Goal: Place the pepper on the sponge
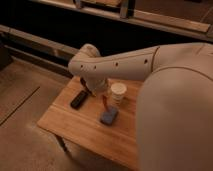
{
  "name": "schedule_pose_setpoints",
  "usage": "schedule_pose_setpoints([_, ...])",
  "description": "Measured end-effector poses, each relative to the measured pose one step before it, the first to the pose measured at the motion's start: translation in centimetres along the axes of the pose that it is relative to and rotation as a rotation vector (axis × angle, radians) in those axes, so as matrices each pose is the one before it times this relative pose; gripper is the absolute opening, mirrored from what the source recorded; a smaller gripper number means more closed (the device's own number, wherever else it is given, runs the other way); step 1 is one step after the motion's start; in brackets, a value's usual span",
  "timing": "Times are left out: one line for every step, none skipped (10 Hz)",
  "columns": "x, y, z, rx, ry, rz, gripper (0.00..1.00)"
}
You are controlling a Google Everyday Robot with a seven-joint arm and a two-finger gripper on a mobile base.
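A blue sponge (109, 117) lies on the wooden table (75, 127), in front of a white cup. The slim red pepper (104, 103) hangs just above the sponge's far left corner, pointing down toward it. My gripper (102, 96) is under the bulky white wrist, shut on the pepper's upper end. The wrist hides most of the fingers.
A white cup (118, 93) stands right beside the gripper, just behind the sponge. A black flat rectangular object (78, 99) lies to the left on the table. My white arm covers the table's right side. Dark shelving runs along the back.
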Motion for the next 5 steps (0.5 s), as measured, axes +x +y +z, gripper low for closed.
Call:
schedule_pose_setpoints([0.439,-0.601,0.043,0.08121,-0.00972,-0.11404,0.0])
schedule_pose_setpoints([0.087,0.021,-0.272,0.0505,-0.01259,-0.0848,0.0])
schedule_pose_setpoints([-0.019,0.218,-0.366,0.01876,-0.00913,-0.06079,0.0])
schedule_pose_setpoints([-0.021,0.284,-0.187,-0.00745,-0.00279,-0.02188,0.0])
schedule_pose_setpoints([-0.073,1.017,-0.359,-0.05975,-0.00154,0.00453,0.0])
